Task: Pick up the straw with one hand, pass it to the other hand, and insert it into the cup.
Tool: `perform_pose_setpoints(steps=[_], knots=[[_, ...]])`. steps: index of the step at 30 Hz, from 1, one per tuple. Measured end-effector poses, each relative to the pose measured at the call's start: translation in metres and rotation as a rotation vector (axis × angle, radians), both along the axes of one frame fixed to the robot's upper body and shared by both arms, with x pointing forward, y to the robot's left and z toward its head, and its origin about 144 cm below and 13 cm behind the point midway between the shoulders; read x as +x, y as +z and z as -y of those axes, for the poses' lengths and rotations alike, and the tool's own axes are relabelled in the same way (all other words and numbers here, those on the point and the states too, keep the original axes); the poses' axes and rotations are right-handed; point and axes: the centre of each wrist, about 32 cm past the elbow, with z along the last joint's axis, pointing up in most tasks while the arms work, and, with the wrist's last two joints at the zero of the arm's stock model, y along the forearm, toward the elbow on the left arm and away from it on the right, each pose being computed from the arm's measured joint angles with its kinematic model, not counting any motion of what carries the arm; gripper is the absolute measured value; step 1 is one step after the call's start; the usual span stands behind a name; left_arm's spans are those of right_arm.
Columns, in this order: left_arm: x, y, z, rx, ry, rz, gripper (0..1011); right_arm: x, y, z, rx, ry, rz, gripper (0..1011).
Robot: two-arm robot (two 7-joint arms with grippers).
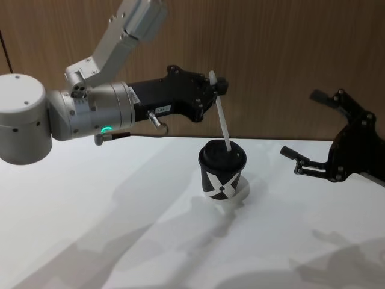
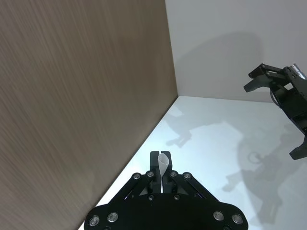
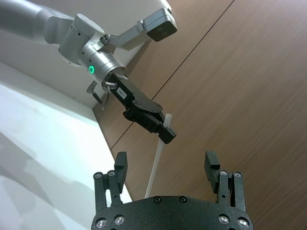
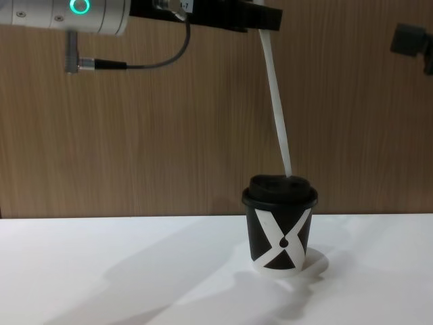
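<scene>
— Where's the thin white straw (image 1: pixel 221 114)?
— Pinched in the left long black claw (image 1: pixel 218 85), tip at the black lidded paper cup (image 1: pixel 222 174) on the white table (image 1: pixel 90 229).
— Advice?
— Straighten it, push down slowly. Right blocky claw (image 1: pixel 313 129) waits spread wide.

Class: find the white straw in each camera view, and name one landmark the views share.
Head: the straw slants from the left tool to the cup.
Left wrist: its end is pinched.
Right wrist: below the left tool.
Chest: top centre.
Landmark: wooden wall.
</scene>
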Motion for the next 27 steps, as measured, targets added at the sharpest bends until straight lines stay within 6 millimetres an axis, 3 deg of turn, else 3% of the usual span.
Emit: perform_pose_setpoints(steps=[27], knots=[[0.0093, -0.0056, 0.0045, 0.007, -0.017, -0.008, 19, 0.0, 0.0, 0.0, 0.0, 0.0, 0.0, 1001]])
